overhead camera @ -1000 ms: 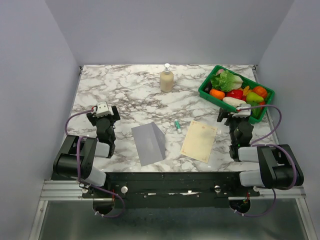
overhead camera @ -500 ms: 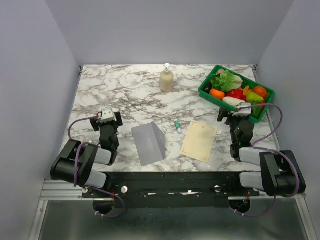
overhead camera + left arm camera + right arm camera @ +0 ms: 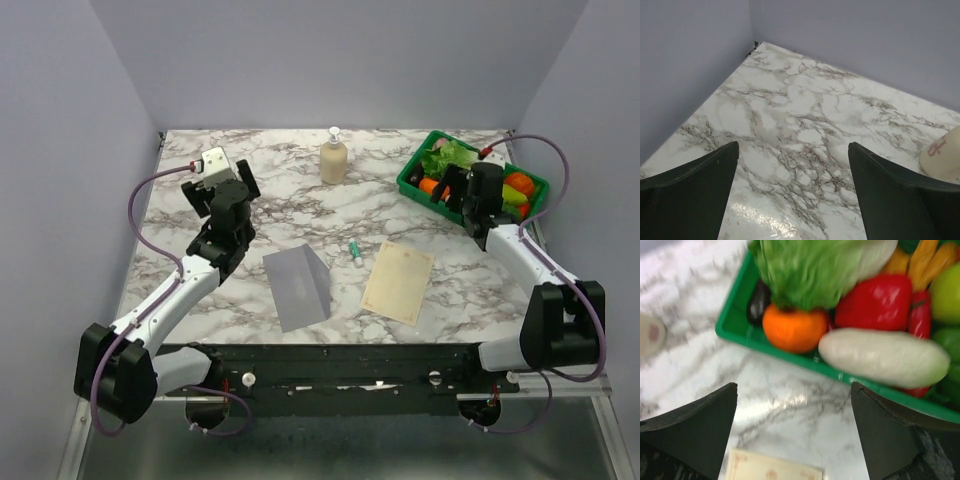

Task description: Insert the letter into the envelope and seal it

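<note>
The cream letter (image 3: 398, 280) lies flat on the marble table, right of centre near the front. Its top edge shows at the bottom of the right wrist view (image 3: 772, 471). The grey-lavender envelope (image 3: 296, 286) lies left of it, its flap edge slightly raised. My left gripper (image 3: 232, 200) is open and empty, raised over the table's left side, behind and left of the envelope; its view (image 3: 792, 145) shows bare marble, the walls and part of the soap bottle. My right gripper (image 3: 472, 205) is open and empty (image 3: 793, 386), held between the letter's far edge and the green tray.
A green tray (image 3: 408, 183) of toy vegetables stands at the back right, its rim close in the right wrist view (image 3: 735, 327). A beige soap bottle (image 3: 333, 158) stands at the back centre. A small green-capped white tube (image 3: 354, 251) lies between envelope and letter.
Both arms have unfolded from near the front edge. The left gripper rose and moved back over the left side. The right gripper rose and moved back toward the tray. Letter and envelope have not moved.
</note>
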Motion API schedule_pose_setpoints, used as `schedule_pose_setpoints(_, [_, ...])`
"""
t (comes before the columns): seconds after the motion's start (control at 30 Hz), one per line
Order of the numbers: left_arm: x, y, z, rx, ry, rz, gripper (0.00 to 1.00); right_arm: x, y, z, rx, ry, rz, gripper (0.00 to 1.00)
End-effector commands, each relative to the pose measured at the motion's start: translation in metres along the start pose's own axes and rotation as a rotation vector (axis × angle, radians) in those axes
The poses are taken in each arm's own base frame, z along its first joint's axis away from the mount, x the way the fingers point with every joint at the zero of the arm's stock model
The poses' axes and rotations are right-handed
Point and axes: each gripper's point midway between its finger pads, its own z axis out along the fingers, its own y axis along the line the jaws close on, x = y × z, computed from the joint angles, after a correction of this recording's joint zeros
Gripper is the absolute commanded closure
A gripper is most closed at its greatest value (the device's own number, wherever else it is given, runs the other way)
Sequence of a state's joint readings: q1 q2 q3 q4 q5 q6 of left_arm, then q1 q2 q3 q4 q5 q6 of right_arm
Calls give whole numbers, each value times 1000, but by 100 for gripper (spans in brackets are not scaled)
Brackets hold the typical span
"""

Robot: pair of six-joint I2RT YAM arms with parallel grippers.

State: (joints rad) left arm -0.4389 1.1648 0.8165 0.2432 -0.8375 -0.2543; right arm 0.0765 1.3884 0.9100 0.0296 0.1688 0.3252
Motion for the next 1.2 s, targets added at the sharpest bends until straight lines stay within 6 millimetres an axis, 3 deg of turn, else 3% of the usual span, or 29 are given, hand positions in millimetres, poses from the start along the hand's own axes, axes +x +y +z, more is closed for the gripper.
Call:
schedule_pose_setpoints(0.0, [27,12,-20,-2,175,-7,1,70,12,-23,-99,286,58,0])
schedule_pose_setpoints(0.1, [19,-7,-36,167,192,-44,1,77,20,-36,-166,304,63,0])
schedule_pose_setpoints(0.13, [21,-26,-48,293,218,-59,1,79,27,-41,-215,316,58,0])
schedule_pose_setpoints(0.23, [19,-46,-76,428,227,-71,1,86,35,-50,-270,349,63,0])
schedule_pose_setpoints(0.27, [23,-61,-94,479,238,-46,1,92,33,-53,-258,384,72,0])
schedule_pose_setpoints(0.33, [36,-73,-115,518,274,14,1,100,35,-56,-268,428,92,0])
schedule_pose_setpoints(0.37, [42,-88,-135,578,289,35,1,104,35,-58,-268,442,100,0])
schedule_pose_setpoints(0.5, [87,-122,-181,736,374,47,1,115,34,-63,-262,472,141,0])
schedule_pose_setpoints(0.6, [114,-141,-210,812,417,80,2,120,30,-68,-250,473,149,0])
schedule_pose_setpoints(0.7, [134,-153,-226,855,455,123,5,127,21,-70,-211,468,152,0])
schedule_pose_setpoints(0.77, [137,-168,-244,919,462,120,7,130,17,-69,-187,467,158,0])
schedule_pose_setpoints(0.93, [161,-192,-266,974,509,140,19,142,6,-64,-120,495,172,1])
schedule_pose_setpoints(1.17, [204,-203,-293,1022,615,176,47,148,-17,-57,-10,522,148,4])
